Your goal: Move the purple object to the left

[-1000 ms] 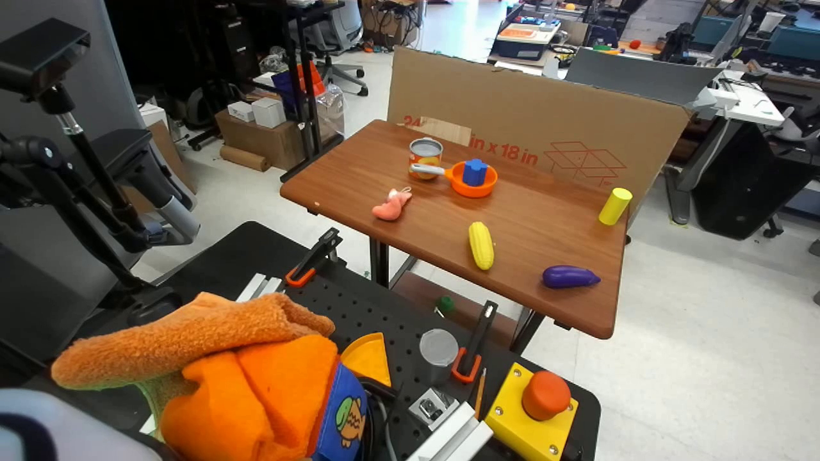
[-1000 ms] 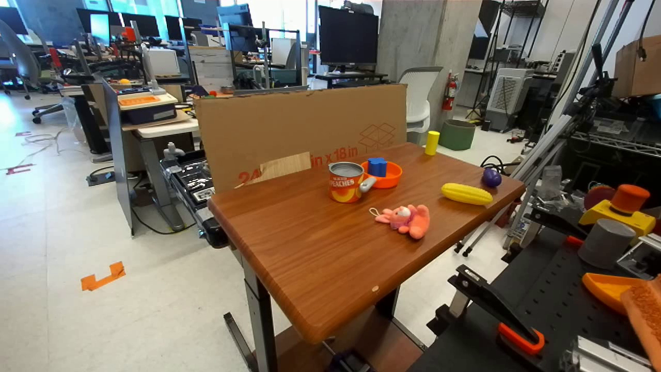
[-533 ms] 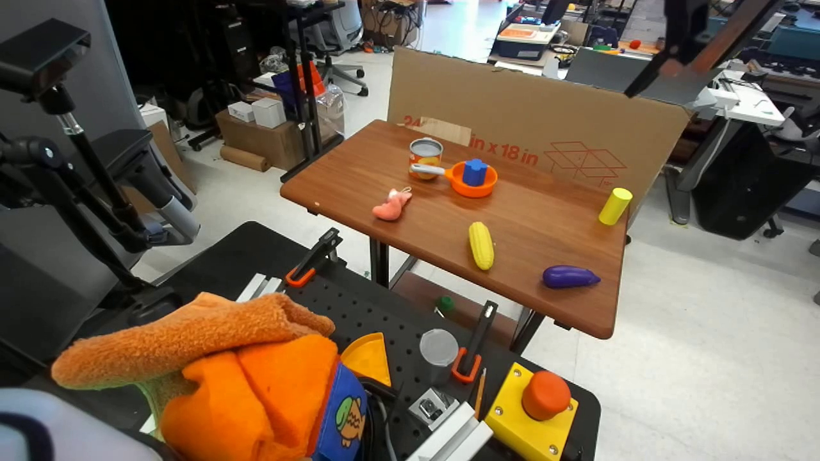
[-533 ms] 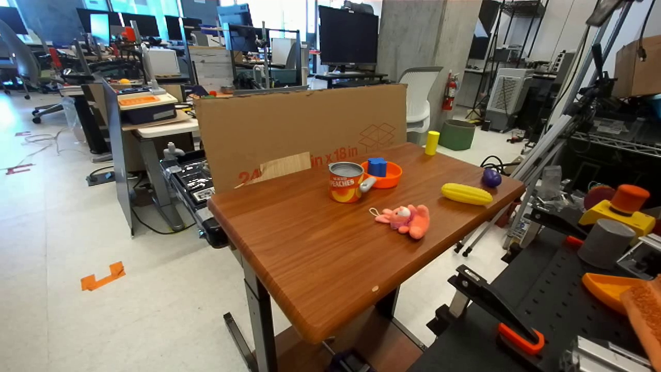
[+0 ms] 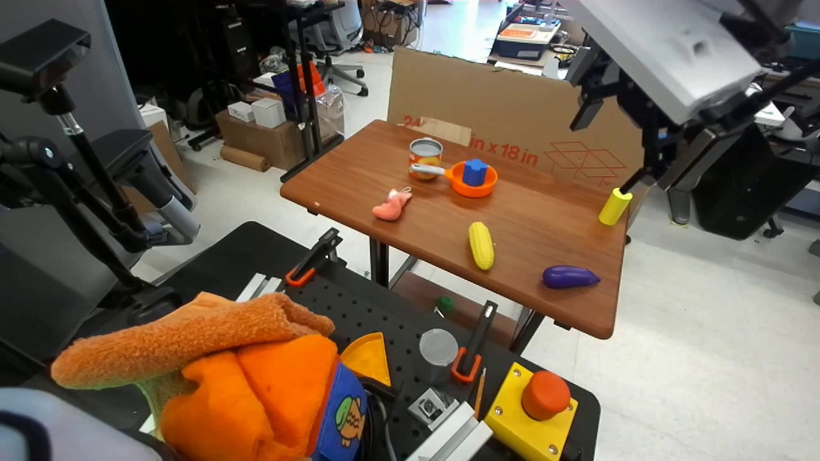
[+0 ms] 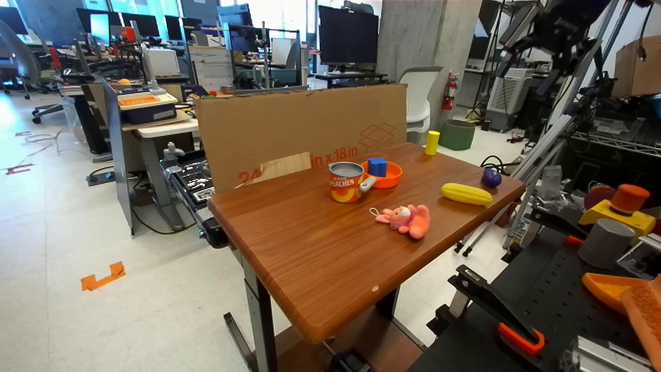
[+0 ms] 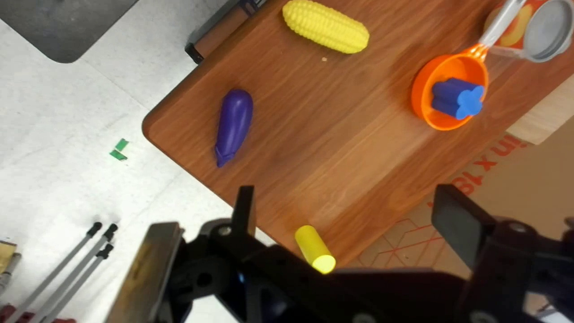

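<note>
I can see the tip of the eggplant (image 6: 491, 177) in an exterior view; both exterior views crop the arm (image 5: 666, 51).

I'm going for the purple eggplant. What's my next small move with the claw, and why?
I'd probably shift the open claw toward the purple eggplant before lowering it. In the wrist view, the eggplant lies up and left of the claw's gap, while the yellow cylinder shows within that gap, so descending straight from here would likely miss.
</note>
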You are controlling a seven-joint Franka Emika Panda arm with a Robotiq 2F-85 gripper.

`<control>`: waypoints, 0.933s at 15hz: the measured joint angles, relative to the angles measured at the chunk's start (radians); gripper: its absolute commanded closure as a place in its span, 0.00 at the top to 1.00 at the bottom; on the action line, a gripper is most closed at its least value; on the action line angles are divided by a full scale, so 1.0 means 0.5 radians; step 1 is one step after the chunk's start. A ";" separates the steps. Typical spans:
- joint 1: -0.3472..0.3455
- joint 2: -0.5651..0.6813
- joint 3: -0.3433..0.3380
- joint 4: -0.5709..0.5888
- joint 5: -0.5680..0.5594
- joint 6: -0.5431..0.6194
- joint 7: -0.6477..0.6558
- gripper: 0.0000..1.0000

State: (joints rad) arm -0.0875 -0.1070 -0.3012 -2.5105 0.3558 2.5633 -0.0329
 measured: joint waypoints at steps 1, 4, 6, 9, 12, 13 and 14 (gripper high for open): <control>-0.014 0.103 0.015 0.046 -0.004 0.028 0.068 1.00; -0.060 0.414 0.056 0.208 -0.109 0.035 0.348 1.00; -0.066 0.593 0.068 0.306 -0.193 0.035 0.523 1.00; -0.063 0.817 0.073 0.438 -0.293 0.034 0.746 1.00; -0.058 0.985 0.073 0.560 -0.343 0.034 0.897 1.00; -0.055 1.029 0.072 0.593 -0.354 0.033 0.940 1.00; -0.051 1.071 0.070 0.624 -0.364 0.029 0.980 1.00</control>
State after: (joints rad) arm -0.1131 0.4285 -0.2663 -2.1987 0.1736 2.5780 0.4569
